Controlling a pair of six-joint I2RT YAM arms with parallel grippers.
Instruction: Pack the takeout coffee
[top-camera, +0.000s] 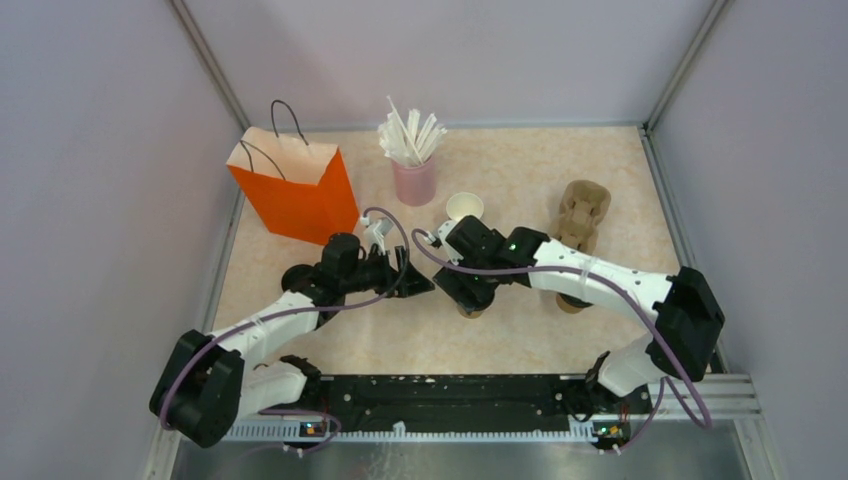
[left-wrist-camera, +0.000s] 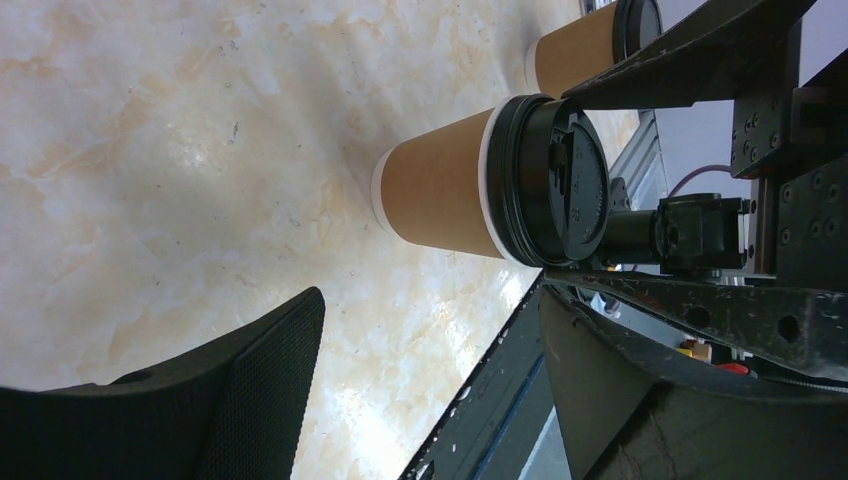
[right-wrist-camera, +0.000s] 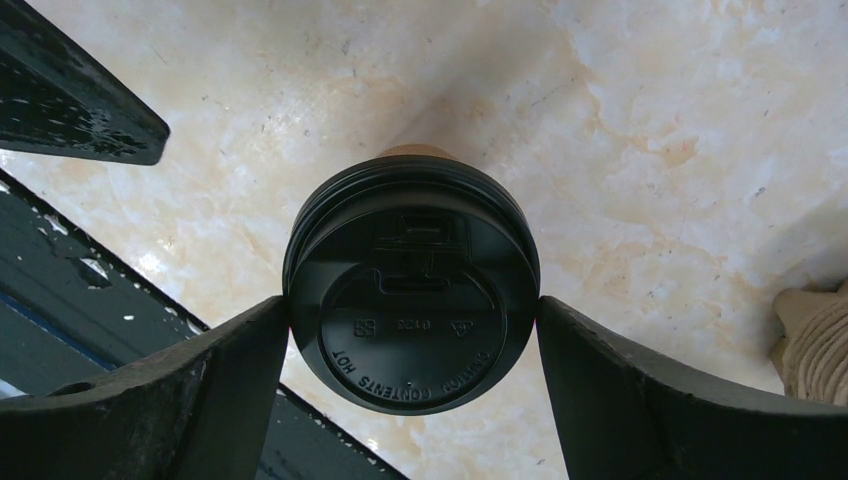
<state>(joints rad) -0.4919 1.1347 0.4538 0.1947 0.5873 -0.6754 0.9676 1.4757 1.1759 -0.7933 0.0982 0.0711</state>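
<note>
Right wrist view looks straight down on a small brown paper cup with a round black plastic lid (right-wrist-camera: 412, 300), standing upright on the marbled beige tabletop (right-wrist-camera: 650, 120) near its front edge. The right gripper (right-wrist-camera: 412, 325) straddles that lid, one black finger (right-wrist-camera: 200, 400) at each side of the rim. They seem to touch and clamp it, though contact is hard to judge from this angle. Left wrist view shows the same cup side-on, with the left gripper (left-wrist-camera: 430, 300) just beside it, spread wide and holding nothing. A second lidded brown cup (left-wrist-camera: 585, 48) stands farther along the table. From the top camera, an unlidded paper cup with a white inside (top-camera: 464, 207) sits behind the two grippers. A pink cup of white straws (top-camera: 413, 182) is just beyond it, an orange paper bag with cord handles (top-camera: 300, 195) stands upright to the left, and a tan moulded-pulp carrier (top-camera: 583, 212) lies to the right.
</note>
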